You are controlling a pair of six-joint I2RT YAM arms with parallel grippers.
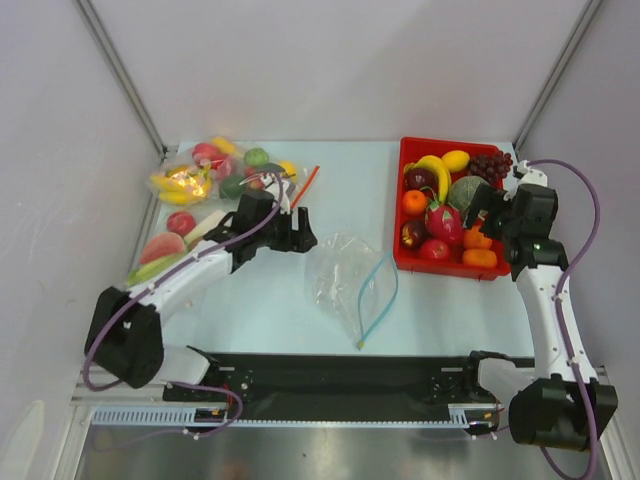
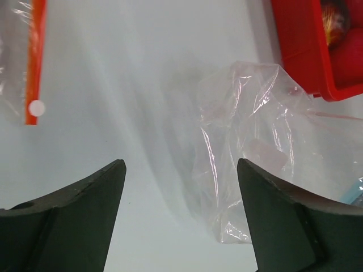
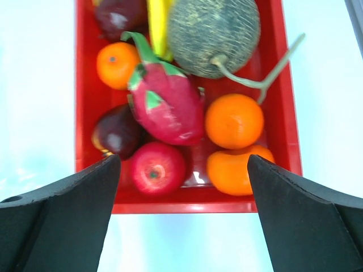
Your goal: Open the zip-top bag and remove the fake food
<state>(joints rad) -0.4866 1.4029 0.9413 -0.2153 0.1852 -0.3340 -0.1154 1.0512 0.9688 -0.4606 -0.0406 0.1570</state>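
- Watching the overhead feed, I have the zip-top bag (image 1: 340, 275) lying crumpled on the worktop (image 1: 260, 300), about midway between the two arms.
- Its blue-green zip strip (image 1: 380, 290) curls along the bag's right side, running from far to near.
- On the right, the bag sits just beside the near-left corner of the red tray (image 3: 193, 207); I can't tell whether they touch.
- My left gripper (image 2: 181, 164) hangs low over the worktop at the bag's far-left edge. Its fingers are spread wide with worktop and part of the clear bag in view between them, so it has hold of nothing.
- From the left wrist, the clear plastic lies ahead and toward the right-hand finger (image 2: 272, 215).
- My right gripper (image 3: 184, 158) is over the near end of the red tray, fingers wide apart and nothing held.
- The fake food (image 3: 234, 120) is in that tray: two oranges at the near right, a red apple (image 3: 157, 168) at the near left, and a dark purple fruit (image 3: 116, 131) just beyond it.
- A pink dragon fruit (image 3: 167, 105) lies among them, with a netted melon (image 3: 212, 34) at the middle right.
- Far left on the worktop, other clear bags of fruit (image 1: 215, 175) are piled together. One orange-red zip strip (image 2: 37, 56) shows at the left edge of my left wrist view.
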